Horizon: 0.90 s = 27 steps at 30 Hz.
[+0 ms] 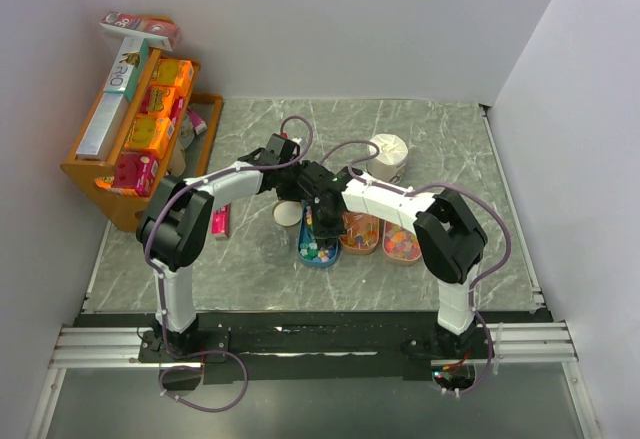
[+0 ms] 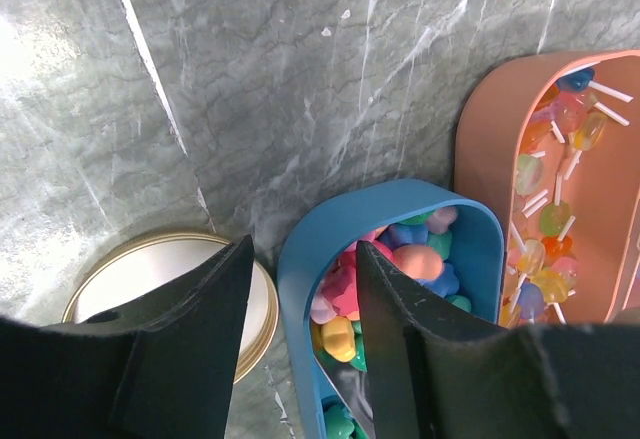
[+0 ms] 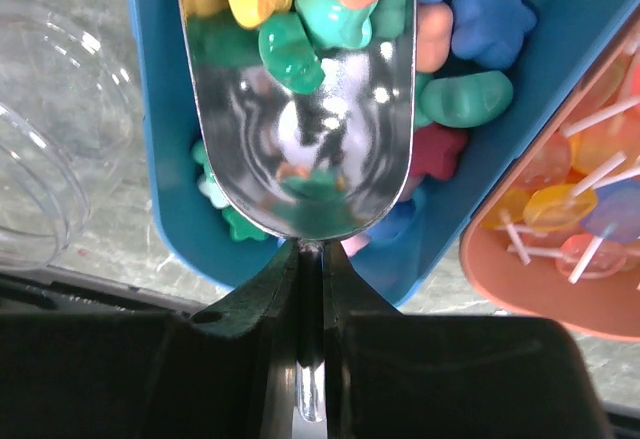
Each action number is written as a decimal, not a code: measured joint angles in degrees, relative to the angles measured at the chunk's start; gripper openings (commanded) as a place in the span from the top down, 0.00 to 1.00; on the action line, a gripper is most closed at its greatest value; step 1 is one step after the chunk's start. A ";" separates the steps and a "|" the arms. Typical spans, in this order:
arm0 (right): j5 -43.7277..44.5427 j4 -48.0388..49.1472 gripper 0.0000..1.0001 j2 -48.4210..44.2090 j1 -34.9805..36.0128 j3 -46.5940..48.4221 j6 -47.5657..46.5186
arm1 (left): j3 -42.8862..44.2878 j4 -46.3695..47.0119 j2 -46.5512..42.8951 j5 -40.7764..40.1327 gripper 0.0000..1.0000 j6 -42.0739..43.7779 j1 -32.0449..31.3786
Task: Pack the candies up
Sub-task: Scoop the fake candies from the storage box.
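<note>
Surface: grey marbled table (image 1: 420,129), white walls (image 1: 350,19) on three sides.
Candies (image 2: 415,259): fill blue tray (image 2: 295,279) mid-table; several lie in metal scoop (image 3: 310,149).
Right gripper (image 3: 310,279): pinching the scoop's handle.
Left gripper (image 2: 303,251): spread above the tray's rim.
Far-left corner: wooden rack (image 1: 85,171).

You find the blue tray (image 2: 295,279) hemmed in: round white dish (image 2: 120,279) left, orange tray (image 2: 480,139) right, steel scoop (image 3: 300,149) and candies (image 2: 415,259) inside. Tabletop (image 1: 250,279) toward the bases is free.

A scoop (image 3: 300,149) sits among candies (image 3: 470,94) in a tray (image 2: 310,249) on the surface (image 2: 300,59), with a lollipop tray (image 2: 490,139) just right, a lid (image 2: 140,269) left and a rack (image 1: 88,171) far left.
</note>
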 measured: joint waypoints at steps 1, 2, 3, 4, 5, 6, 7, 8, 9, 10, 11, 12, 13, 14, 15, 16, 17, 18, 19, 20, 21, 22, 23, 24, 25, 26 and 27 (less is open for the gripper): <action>0.33 0.22 1.00 0.02 0.00 -0.11 -0.17 | 0.00 0.00 0.00 0.02 0.49 -0.02 0.00; 0.74 0.70 1.00 0.02 0.00 -0.35 -0.37 | 0.00 0.00 0.00 0.02 0.49 -0.11 0.00; 1.01 1.11 1.00 0.02 0.00 -0.57 -0.55 | 0.00 0.00 0.00 0.02 0.49 -0.22 0.00; 1.29 1.49 1.00 0.02 0.00 -0.81 -0.66 | 0.00 0.00 0.00 0.02 0.49 -0.28 0.00; 1.66 1.90 1.00 0.02 0.00 -1.07 -0.81 | 0.00 0.00 0.00 0.02 0.49 -0.35 0.00; 1.79 2.03 1.00 0.00 0.00 -1.16 -1.01 | 0.00 0.00 0.00 0.02 0.49 -0.37 0.00; 1.99 2.25 1.00 -0.13 0.02 -1.36 -1.16 | 0.00 -0.02 0.00 0.02 0.49 -0.39 0.00; 2.12 2.67 1.00 -0.39 0.04 -1.77 -1.27 | 0.00 -0.02 0.00 0.02 0.49 -0.42 0.00; 2.32 3.17 1.00 -0.72 0.11 -2.23 -1.46 | 0.00 -0.02 0.00 0.00 0.49 -0.44 0.00; 2.56 3.65 1.00 -1.03 0.20 -2.67 -1.70 | 0.00 -0.02 0.00 0.00 0.49 -0.63 0.00; 2.95 4.02 1.00 -1.29 0.33 -3.08 -1.90 | 0.00 -0.02 0.00 0.00 0.49 -0.79 0.00; 3.34 4.46 1.00 -1.57 0.52 -3.54 -2.23 | 0.00 -0.02 0.00 -0.02 0.48 -0.85 0.00; 3.80 4.96 1.00 -1.90 0.74 -4.09 -2.54 | 0.00 -0.04 0.00 -0.02 0.48 -0.87 0.00; 4.26 5.33 1.00 -2.19 0.94 -4.48 -2.71 | 0.00 -0.04 0.00 -0.04 0.47 -0.98 0.00; 4.92 5.70 1.00 -2.49 1.22 -4.94 -2.93 | 0.00 -0.04 0.00 -0.07 0.46 -1.03 0.00; 5.60 5.97 1.00 -2.75 1.53 -5.31 -3.08 | 0.00 -0.04 0.00 -0.17 0.45 -1.05 0.00; 6.16 6.16 1.00 -2.99 1.77 -5.64 -3.15 | 0.00 -0.07 0.00 -0.28 0.45 -1.07 0.00; 6.73 6.19 1.00 -3.17 2.01 -5.84 -3.19 | 0.00 -0.07 0.00 -0.37 0.45 -1.09 0.00; 7.45 6.21 1.00 -3.39 2.38 -6.05 -3.21 | 0.00 -0.04 0.00 -0.42 0.44 -1.11 0.00; 7.96 6.23 1.00 -3.54 2.62 -6.27 -3.21 | 0.00 -0.04 0.00 -0.44 0.44 -1.11 0.00; 8.55 6.19 1.00 -3.65 2.93 -6.47 -3.17 | 0.00 -0.04 0.00 -0.44 0.44 -1.11 0.00; 9.11 6.16 1.00 -3.78 3.21 -6.64 -3.13 | 0.00 -0.04 -0.02 -0.44 0.44 -1.09 0.00; 9.70 6.10 1.00 -3.87 3.54 -6.73 -3.10 | 0.00 -0.02 -0.02 -0.44 0.44 -1.09 0.00; 10.08 5.92 1.00 -3.91 3.76 -6.73 -3.08 | 0.00 -0.02 -0.02 -0.44 0.44 -1.07 0.00; 10.78 5.68 1.00 -3.98 4.00 -6.78 -3.06 | 0.00 -0.02 -0.02 -0.44 0.44 -1.09 0.00; 11.06 5.53 1.00 -4.00 4.26 -6.78 -3.04 | 0.00 -0.02 -0.02 -0.44 0.44 -1.09 0.00; 11.45 5.31 1.00 -4.09 4.57 -6.80 -2.99 | 0.00 -0.02 -0.04 -0.44 0.44 -1.09 0.00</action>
